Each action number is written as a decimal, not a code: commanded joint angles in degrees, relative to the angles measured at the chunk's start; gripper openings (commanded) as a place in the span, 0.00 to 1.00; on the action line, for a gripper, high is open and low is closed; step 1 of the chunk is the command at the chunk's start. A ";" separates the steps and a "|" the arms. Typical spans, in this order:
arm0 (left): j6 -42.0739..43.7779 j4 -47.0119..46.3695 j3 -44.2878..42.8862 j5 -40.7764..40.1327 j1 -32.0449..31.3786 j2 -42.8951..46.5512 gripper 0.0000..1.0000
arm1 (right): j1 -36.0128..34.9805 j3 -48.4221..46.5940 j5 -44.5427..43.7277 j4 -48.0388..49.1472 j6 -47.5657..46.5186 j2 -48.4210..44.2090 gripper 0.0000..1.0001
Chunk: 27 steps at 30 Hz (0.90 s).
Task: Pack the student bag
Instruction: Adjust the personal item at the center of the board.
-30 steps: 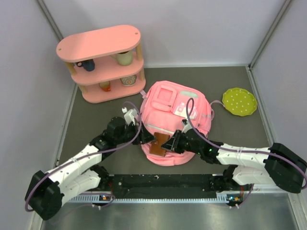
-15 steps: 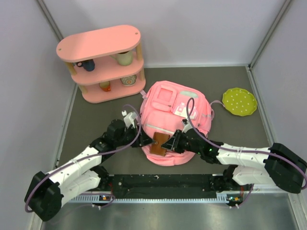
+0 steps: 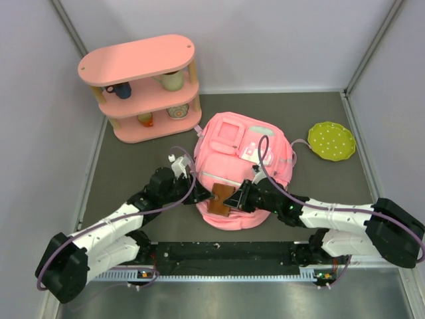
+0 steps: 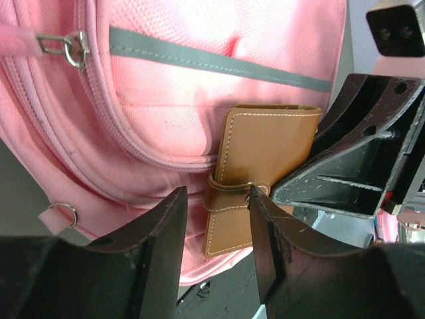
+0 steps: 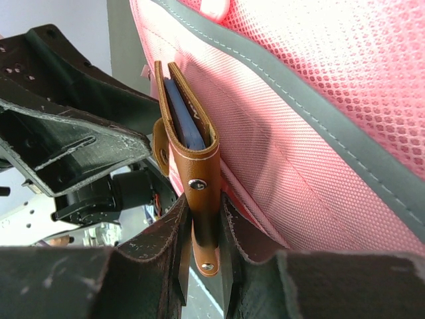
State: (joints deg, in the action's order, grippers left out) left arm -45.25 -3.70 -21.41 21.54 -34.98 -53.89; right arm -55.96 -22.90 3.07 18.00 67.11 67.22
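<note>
The student bag (image 3: 240, 174) lies flat in the middle of the table (image 3: 133, 173), front pockets up, just ahead of both arms. It's soft padded fabric with nothing rigid in it. I expect it to sag and bunch if I pull on it, and the pocket mouth won't hold itself open. It looks light enough to slide under a push. The firm places to take hold are the zip seam, the grey trim band (image 4: 219, 63) and the metal strap rings (image 4: 63, 48). The mesh would only stretch.

Its long axis runs from near me toward the back wall, leaning a little right at the far end. The patch end is away from me and the rounded end faces the arm bases.

At that near end a brown leather wallet (image 5: 191, 143) stands on edge against the seam, stiff and smooth. The right jaws are clamped on its right edge. The left jaws are partly open on either side of the wallet's strap loop (image 4: 229, 193), and I can't tell whether they touch it.

Farther out are a pink shelf (image 3: 136, 61) holding cups at the back left and a green plate (image 3: 331, 140) to the right.
</note>
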 commanded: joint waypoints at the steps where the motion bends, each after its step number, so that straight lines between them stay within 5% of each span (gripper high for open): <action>1: 0.25 -6.22 -0.12 -1.68 -0.17 -0.60 0.47 | 0.77 -1.19 -0.35 2.13 -0.75 1.24 0.19; 18: 0.08 -8.25 1.28 0.79 -0.26 -3.42 0.40 | 0.94 -1.89 0.53 2.66 -0.84 2.48 0.19; 27: -1.59 -8.77 3.65 -2.29 -0.26 1.85 0.56 | 1.03 -1.89 0.62 2.48 -0.75 2.48 0.19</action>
State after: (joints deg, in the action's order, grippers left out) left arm -46.35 -9.52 -18.57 21.06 -34.98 -54.57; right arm -55.68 -22.94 4.03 18.92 67.11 69.14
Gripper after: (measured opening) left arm 0.538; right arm 0.196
